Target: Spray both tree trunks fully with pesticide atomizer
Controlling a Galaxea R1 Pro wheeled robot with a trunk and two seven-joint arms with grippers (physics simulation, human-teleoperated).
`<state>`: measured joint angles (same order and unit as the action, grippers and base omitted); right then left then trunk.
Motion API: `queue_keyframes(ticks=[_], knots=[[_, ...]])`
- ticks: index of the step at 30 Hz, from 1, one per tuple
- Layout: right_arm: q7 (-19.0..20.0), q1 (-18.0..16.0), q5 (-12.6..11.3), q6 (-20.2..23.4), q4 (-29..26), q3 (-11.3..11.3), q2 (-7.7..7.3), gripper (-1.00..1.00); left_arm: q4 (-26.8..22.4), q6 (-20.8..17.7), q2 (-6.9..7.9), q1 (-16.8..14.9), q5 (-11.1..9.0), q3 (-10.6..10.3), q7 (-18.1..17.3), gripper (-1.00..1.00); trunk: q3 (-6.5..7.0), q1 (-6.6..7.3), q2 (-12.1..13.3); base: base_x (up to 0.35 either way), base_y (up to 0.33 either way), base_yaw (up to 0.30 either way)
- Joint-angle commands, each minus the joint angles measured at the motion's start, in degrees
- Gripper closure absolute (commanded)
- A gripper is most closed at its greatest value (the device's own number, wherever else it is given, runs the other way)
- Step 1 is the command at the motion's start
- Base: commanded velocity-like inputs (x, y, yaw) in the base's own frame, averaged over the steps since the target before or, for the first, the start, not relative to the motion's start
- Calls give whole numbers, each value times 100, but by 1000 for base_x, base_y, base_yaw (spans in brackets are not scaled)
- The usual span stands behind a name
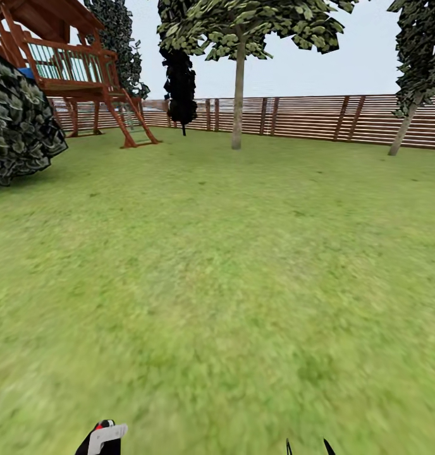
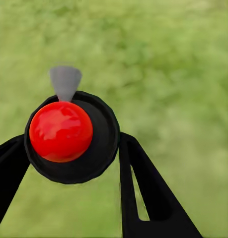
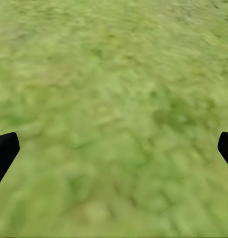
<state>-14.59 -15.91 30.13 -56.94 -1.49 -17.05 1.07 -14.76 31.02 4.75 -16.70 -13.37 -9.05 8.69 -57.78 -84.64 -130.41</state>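
Note:
The pesticide atomizer (image 2: pixel 71 136), a black bottle with a red cap and a grey nozzle, sits between the two black fingers of my left gripper (image 2: pixel 74 161), which is shut on it. In the head view its red top and pale nozzle (image 1: pixel 105 435) poke up at the bottom left edge. My right gripper (image 1: pixel 309 448) shows only its fingertips at the bottom edge and is open over grass (image 3: pixel 114 119). Two trees stand far ahead by the fence: one trunk (image 1: pixel 238 95) at centre, the other trunk (image 1: pixel 402 131) leaning at the right. The grass floor is in view.
Green lawn (image 1: pixel 230 265) stretches ahead to a brown slat fence (image 1: pixel 306 117). A wooden play tower (image 1: pixel 72 69) with a ladder stands at the back left, a dark bush (image 1: pixel 18 120) at the left edge, and a black-leaved tree (image 1: pixel 179 82) by the fence.

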Motion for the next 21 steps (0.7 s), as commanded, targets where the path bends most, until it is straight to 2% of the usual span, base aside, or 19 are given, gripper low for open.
queue_keyframes(ticks=[1, 21], knots=[[0, 0, -2, 1, 0, 0, 1, -100, -1, 0, 0, 0, 1, 0, 1, 100, 0, 0, 0, 336, 0, 0], [0, 0, -3, -1, 0, 0, 1, -100, 3, -4, -9, 0, 10, -9, 1, 100, 0, 0, 0, 336, 0, 0]])
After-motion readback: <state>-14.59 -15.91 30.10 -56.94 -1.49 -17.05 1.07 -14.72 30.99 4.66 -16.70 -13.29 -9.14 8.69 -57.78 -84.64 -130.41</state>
